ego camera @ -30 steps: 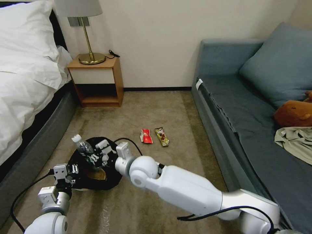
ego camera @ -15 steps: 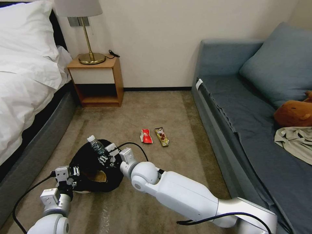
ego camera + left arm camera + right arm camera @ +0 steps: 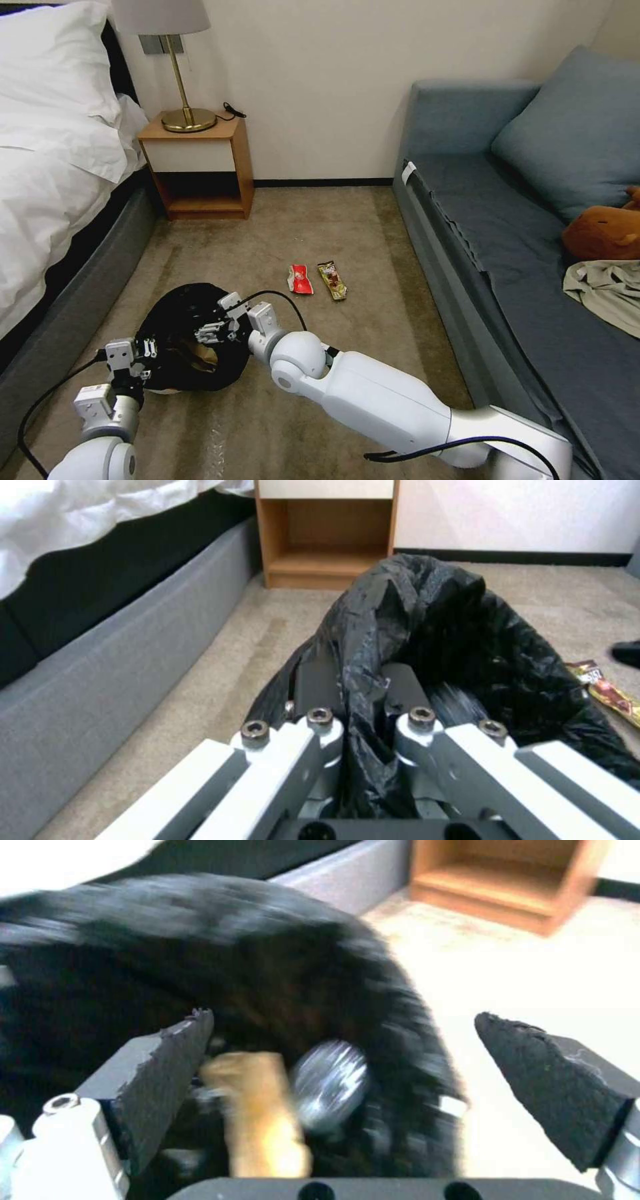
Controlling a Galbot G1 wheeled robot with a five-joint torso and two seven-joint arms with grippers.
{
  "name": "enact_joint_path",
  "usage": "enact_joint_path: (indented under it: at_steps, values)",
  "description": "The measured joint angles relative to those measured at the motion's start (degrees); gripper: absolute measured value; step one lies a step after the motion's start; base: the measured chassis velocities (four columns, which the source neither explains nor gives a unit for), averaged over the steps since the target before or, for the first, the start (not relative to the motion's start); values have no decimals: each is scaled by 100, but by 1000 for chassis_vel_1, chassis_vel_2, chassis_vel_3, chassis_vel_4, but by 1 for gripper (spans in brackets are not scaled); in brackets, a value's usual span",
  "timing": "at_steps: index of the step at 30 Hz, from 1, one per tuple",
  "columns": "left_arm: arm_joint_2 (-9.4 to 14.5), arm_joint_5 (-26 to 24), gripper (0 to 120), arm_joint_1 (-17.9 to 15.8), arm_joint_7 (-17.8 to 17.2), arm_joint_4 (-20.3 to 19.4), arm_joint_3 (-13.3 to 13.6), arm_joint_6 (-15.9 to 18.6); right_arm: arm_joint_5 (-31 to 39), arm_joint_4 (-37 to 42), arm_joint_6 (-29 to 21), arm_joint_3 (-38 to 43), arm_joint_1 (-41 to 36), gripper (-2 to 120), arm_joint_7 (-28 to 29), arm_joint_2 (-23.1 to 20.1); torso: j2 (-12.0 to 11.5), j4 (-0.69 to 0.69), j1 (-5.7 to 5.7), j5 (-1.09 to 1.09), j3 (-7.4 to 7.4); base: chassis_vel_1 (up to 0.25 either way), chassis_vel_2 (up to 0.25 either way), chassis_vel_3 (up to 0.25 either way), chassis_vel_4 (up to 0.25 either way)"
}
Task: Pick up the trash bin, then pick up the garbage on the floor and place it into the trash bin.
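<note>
Bin (image 3: 175, 373) hangs from my left gripper (image 3: 363, 715), clamped on its rim; right gripper (image 3: 343, 1060) gapes above it.

The room was evenly and softly lit, with no hard shadows on the carpet (image 3: 373, 240) and only a faint shade under the nightstand (image 3: 198, 167); the lamp (image 3: 175, 60) gave no visible glow. The head view was sharp but bowed at its edges, the bed (image 3: 60, 153) and sofa (image 3: 527, 220) leaning outward. The left wrist view was fairly clear, with dull sheen on the black bag (image 3: 440, 630), while the right wrist view was smeared by motion blur across the bag and its contents, and its carpet and upper corner were washed out to near white.
</note>
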Motion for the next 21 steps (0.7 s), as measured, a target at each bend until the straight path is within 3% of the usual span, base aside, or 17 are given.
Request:
enact_joint_path:
  at_steps: [4,8,21]
  values:
    - [69,-118,4,-51,0,80,-155,15,-154,-169,15,240,-20,100,29,-59,0,0,0,0,0,0,0,0,0]
    - [168,-255,4,-98,-6,214,-357,18,-628,-713,218,1069,-225,100,10,-15,0,0,0,0,0,0,0,0,0]
    - [179,-315,4,-46,5,262,-399,-32,-1271,-1455,342,2402,-802,100,-86,38,0,0,0,1,0,0,0,0,0]
